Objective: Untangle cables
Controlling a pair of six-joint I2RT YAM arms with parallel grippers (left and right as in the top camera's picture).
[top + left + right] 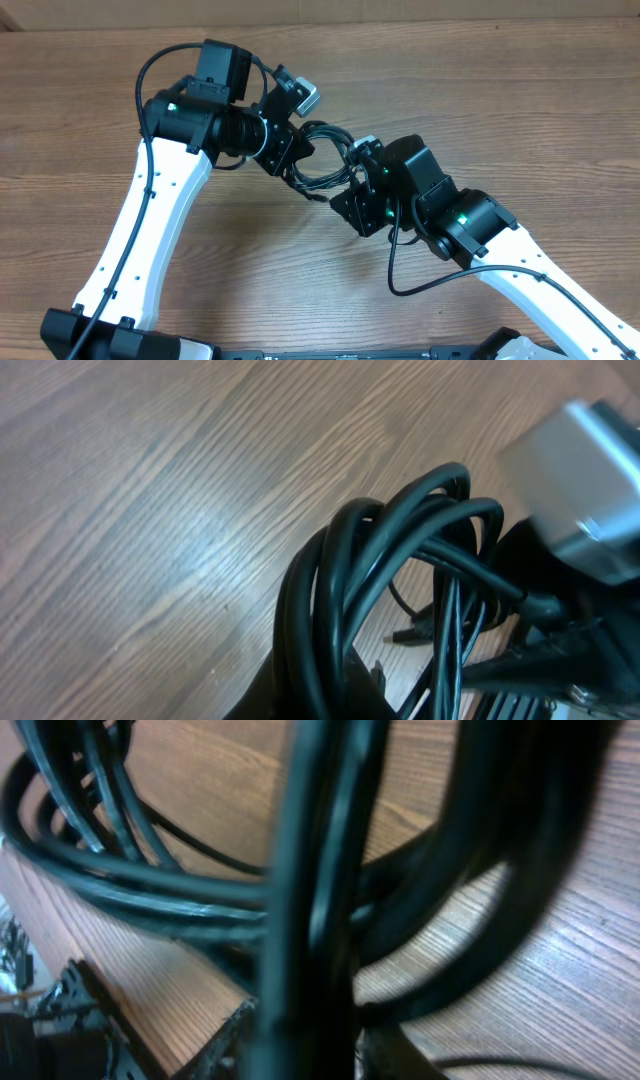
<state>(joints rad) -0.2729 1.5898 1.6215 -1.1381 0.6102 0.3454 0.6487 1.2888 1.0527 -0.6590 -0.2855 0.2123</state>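
Observation:
The cables (325, 160) are a bunch of black loops hanging between my two grippers, well above the wooden table. My left gripper (290, 158) holds the bunch from its left side. In the left wrist view the cables (340, 590) run down through the left gripper (330, 695), which is shut on them, and a small plug end (400, 637) hangs in the air behind. My right gripper (350, 195) is at the bunch's lower right. In the right wrist view several strands of the cables (310, 870) stand upright between the right gripper (310, 1040) fingers, which are closing on them.
The wooden table (500, 90) stretches all round the two arms. A grey block (590, 490) fills the upper right of the left wrist view. The right arm's own thicker wire (400, 285) loops over the table below it. A cardboard wall (400, 10) borders the far edge.

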